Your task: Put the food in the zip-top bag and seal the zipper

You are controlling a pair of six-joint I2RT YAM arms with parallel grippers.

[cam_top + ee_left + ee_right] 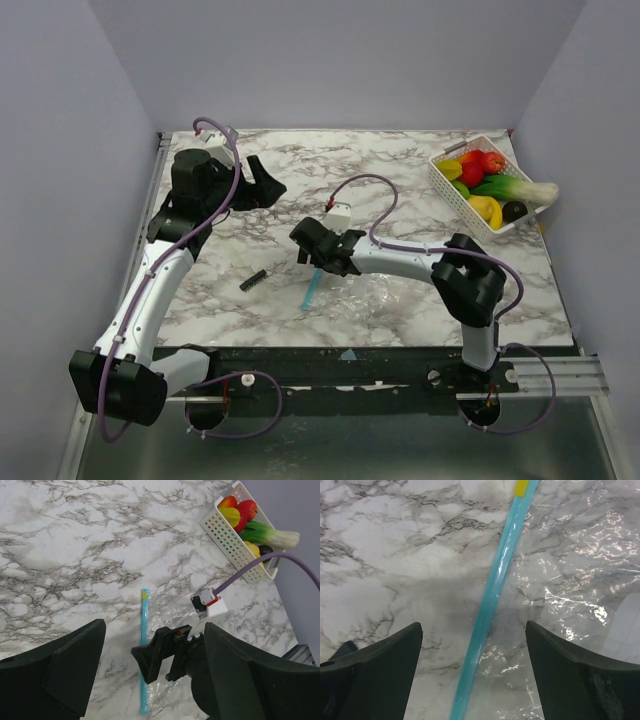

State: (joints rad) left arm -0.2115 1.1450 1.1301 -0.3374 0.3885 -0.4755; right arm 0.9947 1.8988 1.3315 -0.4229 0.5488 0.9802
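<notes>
Top view, table [400,160]: smooth white slab with grey marble veining, pale lilac walls around it.
Top view, zip-top bag [375,292]: clear, crinkled, glossy film lying flat at the near middle, in front of the right arm.
Top view, zipper [311,290]: thin teal strip along the bag's left edge.
Top view, food [480,170]: glossy plastic pieces in red, yellow, orange, green and one dark. All sit in the basket [447,188], a white perforated tray at the far right corner, well apart from the bag. A white-tipped green piece pokes over its rim.
Top view, black bar [253,280]: small, matte, lying left of the zipper.
Top view, left gripper [265,180]: raised over the far left of the table, away from the bag.
Top view, right gripper [310,250]: above the zipper's far end.
Left wrist, fingers [65,665]: blunt black wedges spread wide, nothing between them. The right arm's head and purple cable [260,562] cover part of the bag.
Right wrist, fingers [375,670]: spread wide, one on each side of the zipper, gripping nothing. Contact cannot be told.
Right wrist, yellow tab [521,487]: on the strip at the top edge.
</notes>
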